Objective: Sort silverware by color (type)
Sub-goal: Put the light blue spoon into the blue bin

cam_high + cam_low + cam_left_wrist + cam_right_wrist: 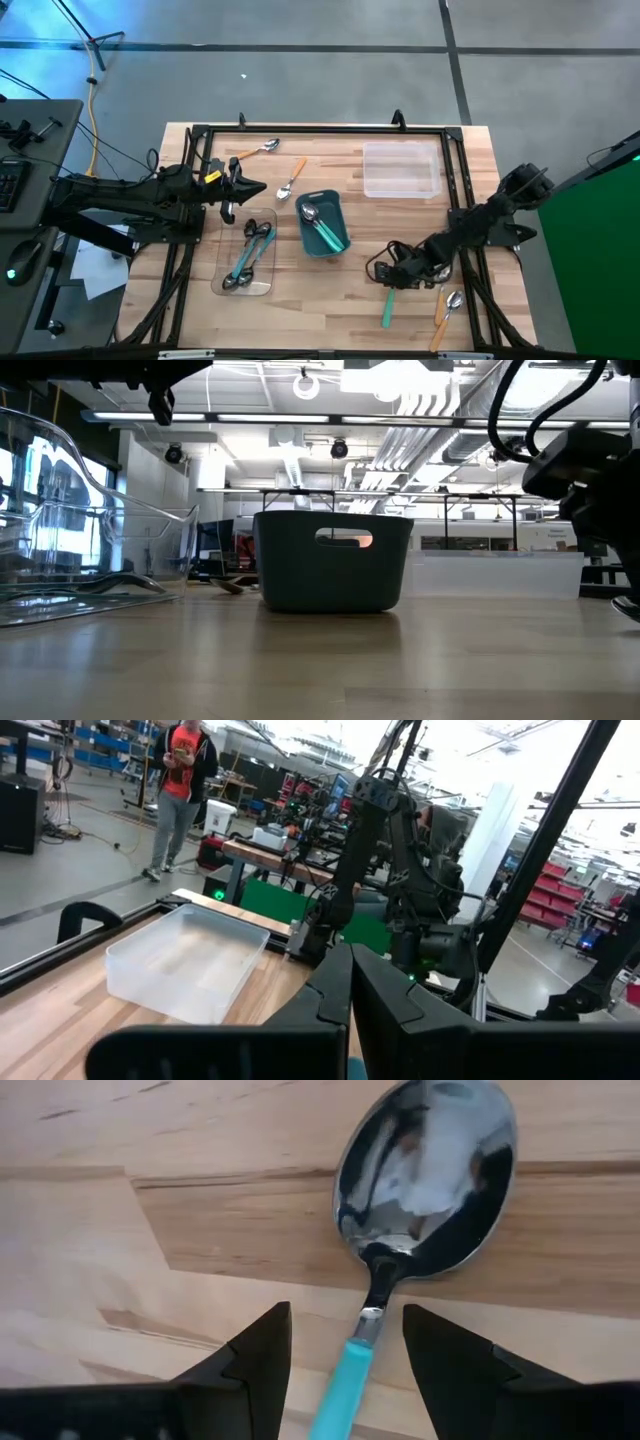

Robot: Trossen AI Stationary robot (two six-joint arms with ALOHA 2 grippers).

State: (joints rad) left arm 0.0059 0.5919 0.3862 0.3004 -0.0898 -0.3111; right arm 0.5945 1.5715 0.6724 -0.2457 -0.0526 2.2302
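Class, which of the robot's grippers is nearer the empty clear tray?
Right. The left gripper sits across the table from the empty clear tray; the right gripper is nearer, down over a teal spoon.

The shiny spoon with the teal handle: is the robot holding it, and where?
Not yet. The right gripper is open, one finger on each side of the shiny metal spoon with a teal handle, near its neck. The left gripper is shut on nothing.

teal-handled spoon [425, 1180]: glossy mirror-metal bowl, smooth plastic-looking handle | tabletop [150, 1250]: matt grained wood | tray [185, 960]: clear plastic
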